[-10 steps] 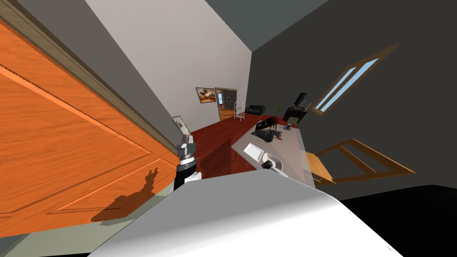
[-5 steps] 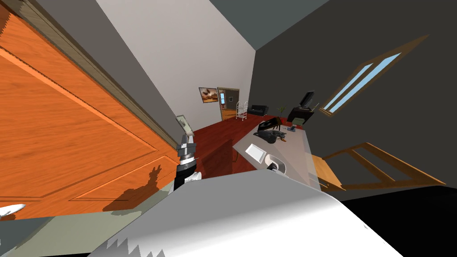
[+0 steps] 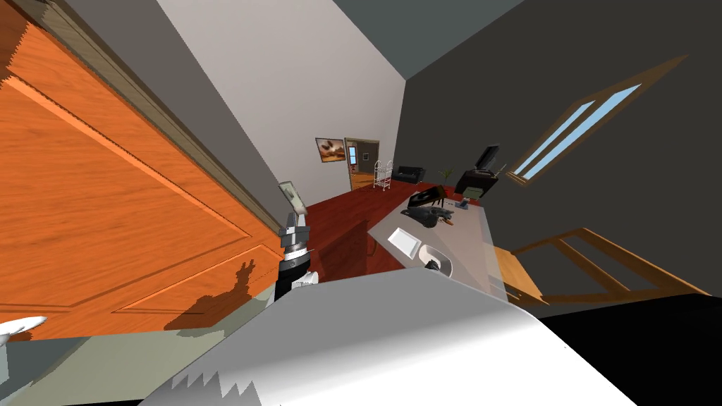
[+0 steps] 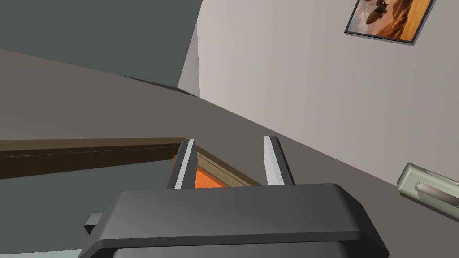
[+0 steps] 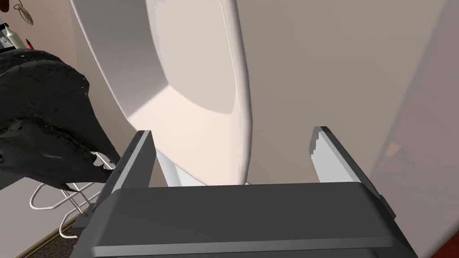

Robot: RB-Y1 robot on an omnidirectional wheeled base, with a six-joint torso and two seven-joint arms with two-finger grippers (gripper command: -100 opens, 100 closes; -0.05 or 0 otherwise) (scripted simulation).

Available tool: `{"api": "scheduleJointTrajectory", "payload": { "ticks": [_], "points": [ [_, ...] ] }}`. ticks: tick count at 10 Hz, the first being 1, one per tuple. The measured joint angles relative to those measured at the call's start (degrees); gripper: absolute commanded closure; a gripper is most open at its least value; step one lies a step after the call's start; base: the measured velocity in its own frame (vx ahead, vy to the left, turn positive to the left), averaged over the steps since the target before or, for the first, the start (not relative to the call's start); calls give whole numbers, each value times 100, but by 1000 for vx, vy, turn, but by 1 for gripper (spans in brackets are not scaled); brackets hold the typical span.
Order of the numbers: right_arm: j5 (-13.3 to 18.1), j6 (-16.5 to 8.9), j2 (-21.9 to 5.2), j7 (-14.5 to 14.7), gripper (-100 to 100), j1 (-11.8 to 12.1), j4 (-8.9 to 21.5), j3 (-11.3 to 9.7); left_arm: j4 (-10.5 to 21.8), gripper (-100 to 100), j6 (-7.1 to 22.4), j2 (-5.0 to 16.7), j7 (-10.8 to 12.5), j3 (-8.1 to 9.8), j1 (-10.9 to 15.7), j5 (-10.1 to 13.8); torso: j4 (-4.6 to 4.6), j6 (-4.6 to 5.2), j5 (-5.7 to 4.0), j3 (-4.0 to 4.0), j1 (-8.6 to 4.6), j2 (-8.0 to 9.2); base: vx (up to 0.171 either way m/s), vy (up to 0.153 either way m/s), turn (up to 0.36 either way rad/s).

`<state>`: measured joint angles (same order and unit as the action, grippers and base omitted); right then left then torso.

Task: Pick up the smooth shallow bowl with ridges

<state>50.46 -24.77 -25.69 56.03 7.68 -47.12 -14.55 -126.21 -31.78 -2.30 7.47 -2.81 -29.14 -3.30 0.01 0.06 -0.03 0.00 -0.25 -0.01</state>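
The right gripper (image 5: 232, 131) hangs low over the near end of the tabletop (image 3: 467, 236). Its two fingers are spread wide and pinch nothing. The rim of the white shallow bowl (image 5: 197, 89) runs up between them. I judge that to be the reason for the pose: with one blade inside the rim and one outside, closing them would catch the wall. I cannot tell whether either blade touches the rim yet.

The bowl sits by the tabletop's near corner. Just beside it, toward the left edge, lies a white rectangular dish (image 3: 403, 240). Farther along, toward the far end, is a black crumpled heap (image 5: 40, 107).

The left gripper (image 3: 288, 193) is raised beside the orange door (image 3: 106, 211), fingers apart and empty, probably to keep it out of the way.

By count there are one bowl, one dish, one heap and two grippers.
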Motion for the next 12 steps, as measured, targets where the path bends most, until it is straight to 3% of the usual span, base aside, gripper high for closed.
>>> {"api": "scheduleJointTrajectory", "payload": {
  "ticks": [4, 5, 9, 10, 11, 12],
  "points": [
    [290, -366, 401, -116, -100, -48, -31, -69, 0, 0, 0, 0, 0, 0, 0, 0, 1, 1, -5, 3, -19, 6, -5, -108, 14],
    [303, -390, 413, -128, 100, -50, -31, -71, 0, 0, 0, 0, 0, 0, 0, 0, 1, 2, -1, 3, 2, 5, 0, -10, 0],
    [276, -459, 396, -177, 100, -43, -19, -19, 0, 0, 0, -1, 0, -1, 0, 0, -9, -43, -14, -7, 9, -5, 1, -2, -21],
    [276, -456, 398, -176, 0, -42, -19, -21, 0, 0, 0, -1, 0, -1, 0, 0, -8, -42, -12, -7, 11, -6, 0, 0, 0],
    [277, -457, 395, -175, 100, -41, -18, -20, 0, 0, 0, -1, 0, -1, 0, 0, -8, -43, -14, -7, 12, -7, -4, 78, 11],
    [213, -399, 299, -116, 100, -27, -35, -24, 0, 0, 0, -2, 0, -1, 0, 0, -9, -57, -33, -11, 37, -13, -7, 128, 3]
  ]
}}
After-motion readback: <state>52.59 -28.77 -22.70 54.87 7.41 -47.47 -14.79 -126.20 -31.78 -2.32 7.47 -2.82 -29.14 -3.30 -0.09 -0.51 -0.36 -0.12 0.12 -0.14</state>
